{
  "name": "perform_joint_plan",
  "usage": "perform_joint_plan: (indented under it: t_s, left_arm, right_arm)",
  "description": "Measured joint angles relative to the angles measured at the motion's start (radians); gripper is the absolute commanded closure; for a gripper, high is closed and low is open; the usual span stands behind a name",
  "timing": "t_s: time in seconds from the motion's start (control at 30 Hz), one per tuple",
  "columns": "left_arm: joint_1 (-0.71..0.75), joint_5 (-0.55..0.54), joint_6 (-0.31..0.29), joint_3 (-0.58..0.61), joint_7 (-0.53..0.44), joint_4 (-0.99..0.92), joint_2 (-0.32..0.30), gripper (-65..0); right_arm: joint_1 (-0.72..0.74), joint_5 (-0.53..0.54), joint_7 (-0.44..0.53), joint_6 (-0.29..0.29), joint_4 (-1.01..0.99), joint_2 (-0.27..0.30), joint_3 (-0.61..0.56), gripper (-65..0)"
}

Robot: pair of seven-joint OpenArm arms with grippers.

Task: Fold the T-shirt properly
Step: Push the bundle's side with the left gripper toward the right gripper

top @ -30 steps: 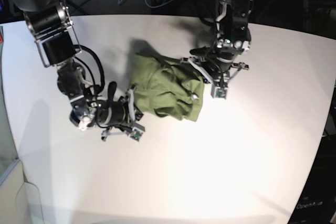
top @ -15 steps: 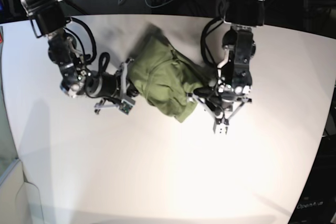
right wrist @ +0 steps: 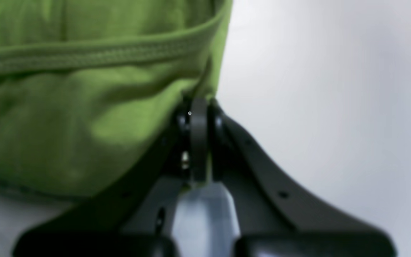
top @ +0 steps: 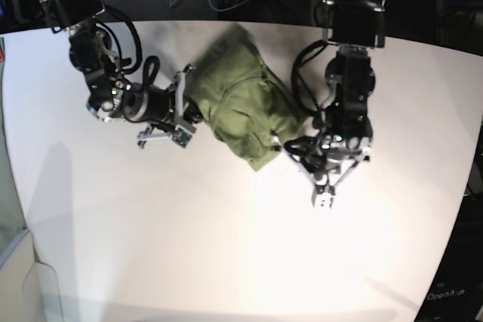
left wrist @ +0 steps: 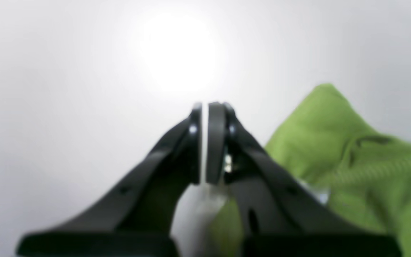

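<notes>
White table (top: pixel 226 246) holds the bunched T-shirt (top: pixel 238 107), both arms alongside.

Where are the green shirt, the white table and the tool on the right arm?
T-shirt (top: pixel 238 115), base view, middle of the cloth.
Table (top: pixel 226 246), base view, bare top.
Right tool (right wrist: pixel 199 107), right wrist view, closed tips.

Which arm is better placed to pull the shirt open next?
Right, probably. The right gripper has its jaws shut at the T-shirt edge; the left gripper is shut on nothing, with the cloth beside it.

Plain olive-green T-shirt (top: pixel 240 107) on a white table (top: pixel 226 246); black arms.
</notes>
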Motion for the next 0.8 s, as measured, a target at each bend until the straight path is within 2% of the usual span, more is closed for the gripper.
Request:
perform_joint_plan:
  t_s: [0.13,0.23,0.3,0.43,0.53,0.8]
  left_arm:
    - [0.135,0.031,0.012,-0.008,0.129,0.169,-0.054,-2.2]
    - [0.217,0.021,0.009,-0.004,0.167,0.235,-0.061,-2.2]
    - [0.260,0.019,0.009,-0.005,0.151,0.240,-0.058,-2.2]
    - [0.312,0.029,0.019,-0.009,0.048,0.206,-0.023,-2.2]
    - [0.295,0.033,0.019,-0.027,0.032,0.172,0.002,-2.2]
    - [0.226,0.014,0.017,-0.056,-0.051,0.060,0.016,-2.2]
  right_arm:
    - [0.011,0.000,-0.015,0.003,0.000,0.003,-0.002,-0.9]
    - [0.022,-0.004,-0.029,0.010,-0.002,0.002,-0.005,-0.9]
    - [0.021,-0.002,-0.021,0.010,-0.001,0.003,-0.005,-0.9]
    - [0.028,-0.006,-0.032,0.011,-0.002,0.003,-0.006,-0.9]
    - [0.027,-0.011,-0.032,0.011,-0.002,0.000,-0.006,-0.9]
    - [0.027,-0.005,-0.050,0.011,0.003,0.000,-0.006,-0.9]
